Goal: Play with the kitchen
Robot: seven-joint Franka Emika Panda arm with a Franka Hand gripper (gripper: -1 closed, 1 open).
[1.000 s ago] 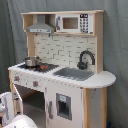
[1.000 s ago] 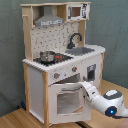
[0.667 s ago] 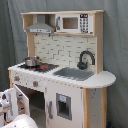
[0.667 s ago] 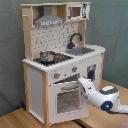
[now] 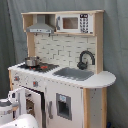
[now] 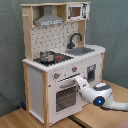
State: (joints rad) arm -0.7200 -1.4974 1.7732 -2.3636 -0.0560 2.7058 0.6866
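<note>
The kitchen (image 5: 65, 75) (image 6: 60, 65) is a white and light-wood toy set. It has a grey hood (image 5: 41, 27) (image 6: 49, 21), a black faucet (image 5: 86, 59) (image 6: 75, 39) and a sink (image 5: 75, 73) (image 6: 80, 50). A small pot (image 5: 32, 61) (image 6: 47, 56) stands on the stovetop. In the second exterior view, my white arm (image 6: 100, 95) comes in from the lower right. My gripper (image 6: 78, 82) is at the top edge of the windowed oven door (image 6: 62, 97), just under the knobs (image 6: 74, 69). In the first exterior view only white arm parts (image 5: 9, 102) show at the lower left.
The toy stands on a wooden floor (image 6: 20, 120) in front of a grey curtain (image 5: 115, 45). A microwave (image 5: 74, 23) sits on the top shelf. A small cabinet door (image 5: 62, 106) is under the sink.
In the second exterior view, my arm has moved left and up, still at the top of the oven door.
</note>
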